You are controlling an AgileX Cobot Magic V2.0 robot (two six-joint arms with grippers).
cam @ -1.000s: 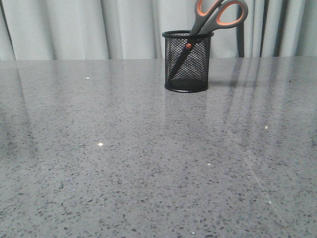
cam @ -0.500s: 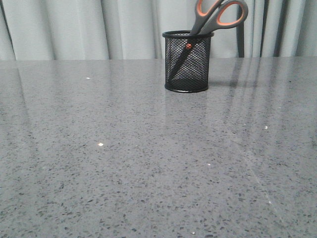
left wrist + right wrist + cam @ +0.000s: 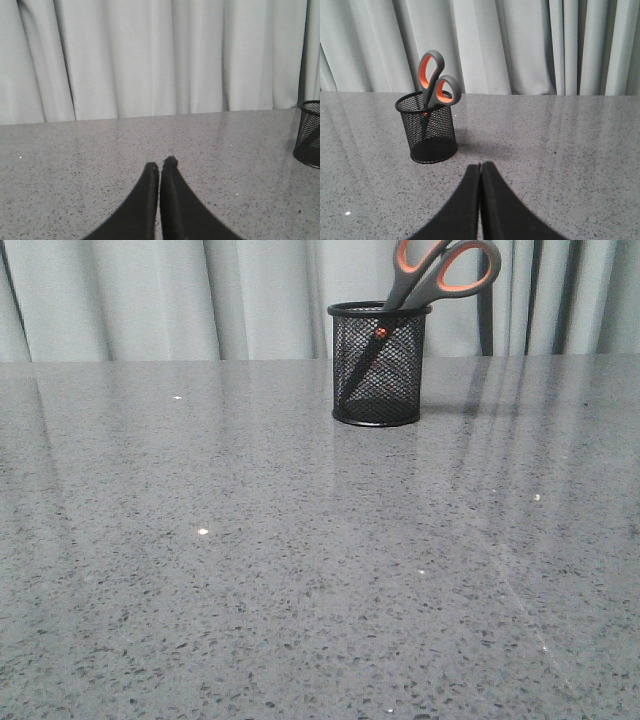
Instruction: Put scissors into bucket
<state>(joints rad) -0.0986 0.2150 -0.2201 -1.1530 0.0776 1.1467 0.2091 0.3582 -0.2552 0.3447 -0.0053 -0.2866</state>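
The bucket point(image 3: 378, 365) stands upright on the grey speckled bench point(image 3: 300, 560), toward the far edge and slightly right of centre in the front view, in front of the pale curtain point(image 3: 200, 295). The scissors point(image 3: 440, 270) rest inside the bucket, blades down and handles up. The handles project above the rim and lean to the right in the front view; the orange pivot dot is visible through the mesh just below the rim.

The left tool point(image 3: 160, 167) has its two fingers pressed together, nothing between them, and is positioned over bare bench surface. The bucket appears only at the edge of the left wrist view, well apart from this tool.

The right tool point(image 3: 480, 167) is likewise closed and empty, fingers touching along their length. It sits clear of the bucket, with no contact.
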